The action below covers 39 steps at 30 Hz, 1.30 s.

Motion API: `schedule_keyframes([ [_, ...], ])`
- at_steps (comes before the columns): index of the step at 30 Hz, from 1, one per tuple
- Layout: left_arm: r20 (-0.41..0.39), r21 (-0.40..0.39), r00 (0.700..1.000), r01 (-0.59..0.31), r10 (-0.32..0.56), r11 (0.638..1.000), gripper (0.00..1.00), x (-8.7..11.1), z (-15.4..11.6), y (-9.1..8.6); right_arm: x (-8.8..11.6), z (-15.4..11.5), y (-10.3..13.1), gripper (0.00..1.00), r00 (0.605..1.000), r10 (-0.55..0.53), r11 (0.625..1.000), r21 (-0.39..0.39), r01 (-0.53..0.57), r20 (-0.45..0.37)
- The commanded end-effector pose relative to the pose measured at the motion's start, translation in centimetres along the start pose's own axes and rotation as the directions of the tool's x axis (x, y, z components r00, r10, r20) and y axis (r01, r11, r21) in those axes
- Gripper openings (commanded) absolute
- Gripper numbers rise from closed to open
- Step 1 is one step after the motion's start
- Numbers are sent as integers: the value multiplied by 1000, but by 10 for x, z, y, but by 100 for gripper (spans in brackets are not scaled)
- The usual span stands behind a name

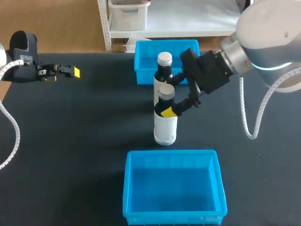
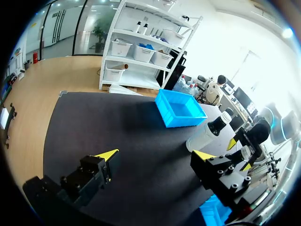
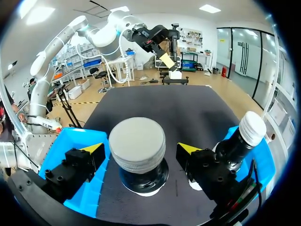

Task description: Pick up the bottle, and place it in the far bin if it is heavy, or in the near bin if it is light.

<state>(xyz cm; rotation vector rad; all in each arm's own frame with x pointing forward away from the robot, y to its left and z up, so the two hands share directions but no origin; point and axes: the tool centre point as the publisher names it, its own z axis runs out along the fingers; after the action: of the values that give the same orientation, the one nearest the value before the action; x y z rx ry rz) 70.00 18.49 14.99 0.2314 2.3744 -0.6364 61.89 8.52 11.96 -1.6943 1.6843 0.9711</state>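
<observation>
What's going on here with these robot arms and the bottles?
The right claw sits open around the neck of the nearer bottle, not yet gripping it. That bottle stands beside a second bottle, between the far bin and the near bin. The left claw rests open off to the side, holding nothing.

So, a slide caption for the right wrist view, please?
Open right gripper straddles one bottle's cap; second bottle stands beside it.

front white bottle (image 1: 165, 126), dark neck, upright between near bin (image 1: 127, 188) and far bin (image 1: 142, 74), both blue, second bottle (image 1: 161, 75) just behind
</observation>
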Motion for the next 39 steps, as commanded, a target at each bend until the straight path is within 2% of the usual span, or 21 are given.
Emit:
schedule_keyframes([
  [1,0,0,1000,0,0,1000,100,0,0,0,-1,1,0,100,1000,3,1000,3,-3,-2],
  [6,0,0,1000,0,0,1000,100,0,0,0,0,2,-1,75,1000,7,1000,3,-7,-3],
  [11,0,0,1000,0,0,1000,100,0,0,0,2,3,-2,65,1000,10,1000,1,-10,-3],
  [16,0,0,1000,0,0,1000,100,0,0,0,3,3,-3,61,1000,11,1000,1,-11,-2],
  [19,0,0,1000,0,0,1000,100,0,0,0,3,3,-3,50,1000,12,1000,1,-12,0],
  [26,0,0,1000,0,0,1000,100,0,0,0,3,4,-3,44,1000,10,1000,1,-10,3],
  [29,0,0,1000,0,0,1000,100,0,0,0,2,4,-3,28,1000,9,1000,2,-9,3],
  [30,0,0,1000,0,0,1000,100,0,0,0,2,4,-3,11,1000,8,1000,4,-8,3],
  [31,0,0,1000,0,0,1000,100,0,0,0,1,3,-3,0,1000,7,1000,5,-7,3],
  [39,0,0,1000,0,0,1000,100,0,0,0,-9,-13,2,0,1000,-7,999,34,7,-1],
])
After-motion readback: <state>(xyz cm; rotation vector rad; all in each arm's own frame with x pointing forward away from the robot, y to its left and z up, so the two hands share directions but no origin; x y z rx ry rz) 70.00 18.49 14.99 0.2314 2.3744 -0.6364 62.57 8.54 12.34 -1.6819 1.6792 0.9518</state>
